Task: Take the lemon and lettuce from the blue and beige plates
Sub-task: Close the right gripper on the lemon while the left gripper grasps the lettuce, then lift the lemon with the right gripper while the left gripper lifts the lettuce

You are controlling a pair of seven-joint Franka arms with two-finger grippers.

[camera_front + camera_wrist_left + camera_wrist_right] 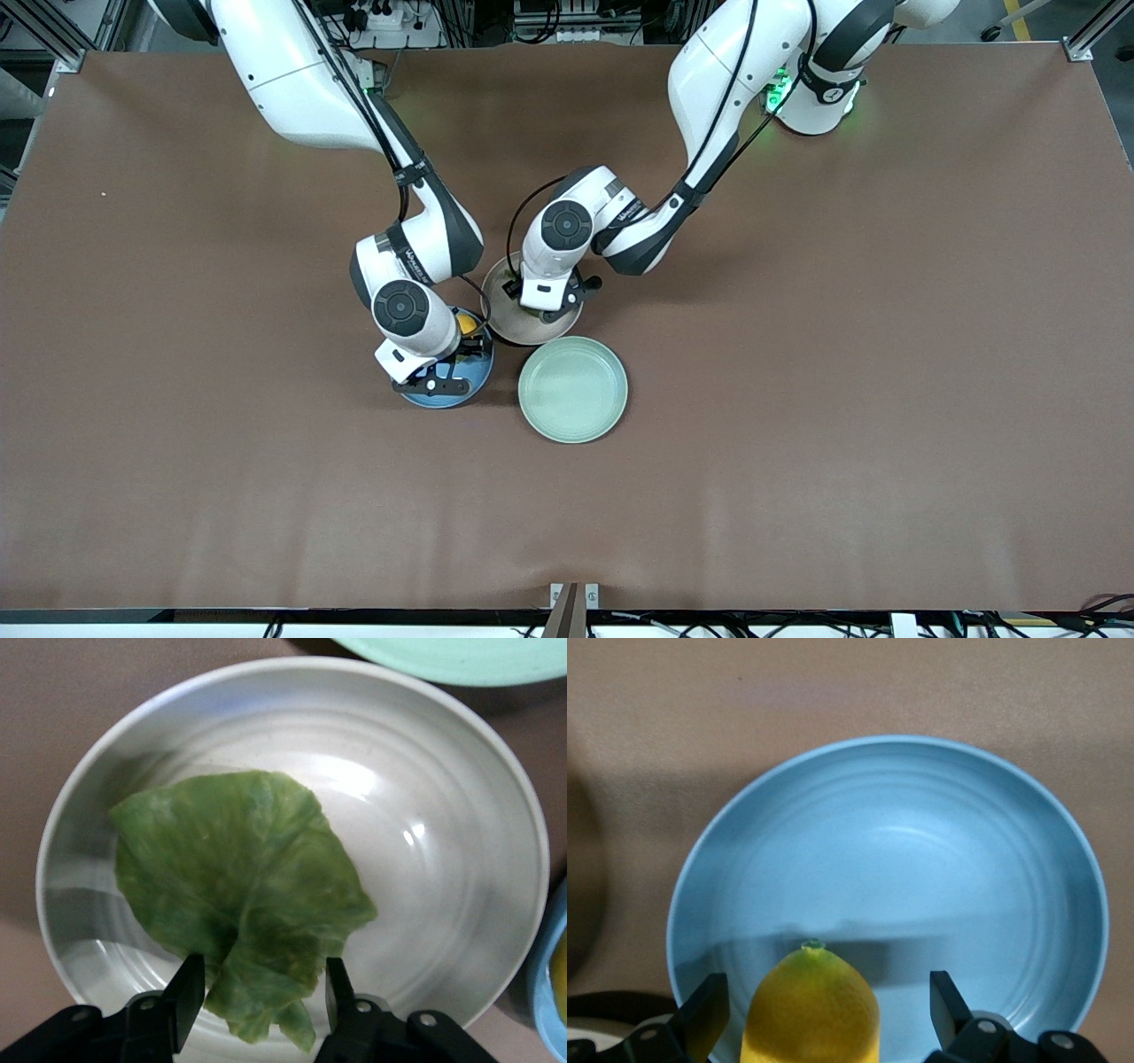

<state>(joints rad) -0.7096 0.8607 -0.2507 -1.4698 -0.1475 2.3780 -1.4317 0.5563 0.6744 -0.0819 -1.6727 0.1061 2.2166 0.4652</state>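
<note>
The lemon (812, 1010) is yellow and lies in the blue plate (921, 833); in the front view only a sliver of the lemon (467, 322) shows beside the right arm's wrist. My right gripper (824, 1010) is open, its fingers on either side of the lemon with gaps. In the front view it (431, 383) is low over the blue plate (474, 377). The lettuce (235, 895) is a green leaf lying in the beige plate (443, 815). My left gripper (263, 992) is open, its fingers astride the leaf's stem end. In the front view it (542, 306) hides the lettuce on the beige plate (509, 330).
A pale mint-green plate (573, 389) sits empty on the brown table, nearer to the front camera than the beige plate and beside the blue one. Its rim shows in the left wrist view (461, 660). The three plates lie close together.
</note>
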